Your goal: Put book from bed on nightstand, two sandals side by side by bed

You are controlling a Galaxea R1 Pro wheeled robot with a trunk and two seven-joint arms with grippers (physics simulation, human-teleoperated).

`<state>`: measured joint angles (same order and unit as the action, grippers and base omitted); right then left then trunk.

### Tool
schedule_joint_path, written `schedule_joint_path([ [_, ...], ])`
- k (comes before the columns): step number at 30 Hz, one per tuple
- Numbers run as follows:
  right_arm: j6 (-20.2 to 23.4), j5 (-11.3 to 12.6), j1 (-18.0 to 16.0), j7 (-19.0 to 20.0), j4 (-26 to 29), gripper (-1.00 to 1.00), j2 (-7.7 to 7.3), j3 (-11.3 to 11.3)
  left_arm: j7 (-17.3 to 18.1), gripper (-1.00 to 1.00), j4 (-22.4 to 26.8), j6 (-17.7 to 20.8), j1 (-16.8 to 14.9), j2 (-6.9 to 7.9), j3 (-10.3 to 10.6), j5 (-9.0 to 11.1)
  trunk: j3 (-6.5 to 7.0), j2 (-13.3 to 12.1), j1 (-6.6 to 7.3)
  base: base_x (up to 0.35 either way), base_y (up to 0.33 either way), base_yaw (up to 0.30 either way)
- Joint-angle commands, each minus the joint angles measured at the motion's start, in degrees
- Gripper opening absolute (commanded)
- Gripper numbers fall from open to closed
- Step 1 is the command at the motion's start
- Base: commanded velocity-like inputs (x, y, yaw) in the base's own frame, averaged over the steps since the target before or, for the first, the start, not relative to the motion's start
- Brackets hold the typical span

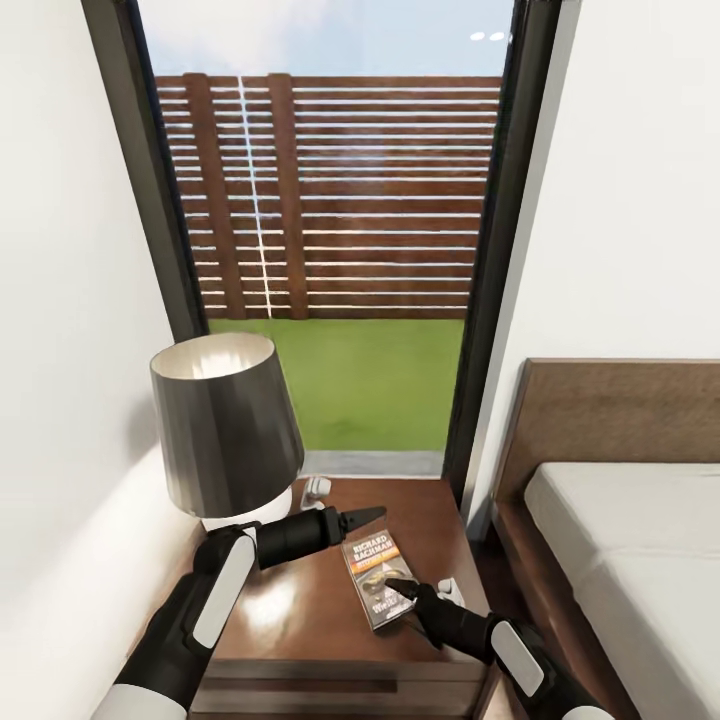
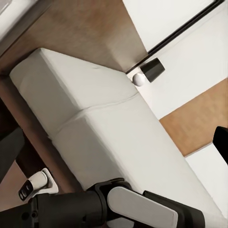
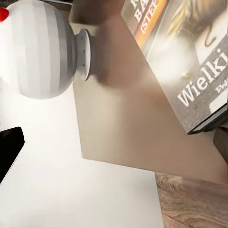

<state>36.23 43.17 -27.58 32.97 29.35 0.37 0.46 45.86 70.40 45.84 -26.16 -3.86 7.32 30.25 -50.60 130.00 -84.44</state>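
Observation:
The book [image 1: 370,577], grey with an orange band and white lettering, lies flat on the nightstand [image 1: 300,610] toward its right side. My right gripper [image 1: 403,592] is open low over the book's near end, one fingertip over the cover. In the right wrist view the book [image 3: 190,57] lies on the glossy top with my fingers spread wide at either edge of the view. My left gripper [image 1: 368,516] hovers open just beyond the book's far end, pointing right. The bed [image 1: 620,540] with its grey mattress stands to the right of the nightstand. The sandals are out of view.
A lamp with a dark shade [image 1: 225,440] and white round base [image 3: 40,52] fills the nightstand's left side. Small white objects sit at its back [image 1: 318,488] and right edge [image 1: 447,590]. A tall window [image 1: 330,250] is behind; a white wall is on the left.

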Motion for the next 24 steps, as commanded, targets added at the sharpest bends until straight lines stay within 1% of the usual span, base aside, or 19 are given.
schedule_joint_path([
  [1,0.16,0.34,-0.02,0.01,0.18,1.0,-0.01,0.01,0.02,1.0,0.0,0.31,-0.03,-0.01,-0.02,0.16,0.13,-0.39,0.24,0.0,0.0,0.0],
  [24,0.03,0.34,-0.02,0.08,0.62,1.0,-0.01,0.17,0.02,1.0,0.0,0.31,-0.03,-0.01,-0.02,0.16,4.26,-9.62,5.29,0.0,0.0,0.0],
])
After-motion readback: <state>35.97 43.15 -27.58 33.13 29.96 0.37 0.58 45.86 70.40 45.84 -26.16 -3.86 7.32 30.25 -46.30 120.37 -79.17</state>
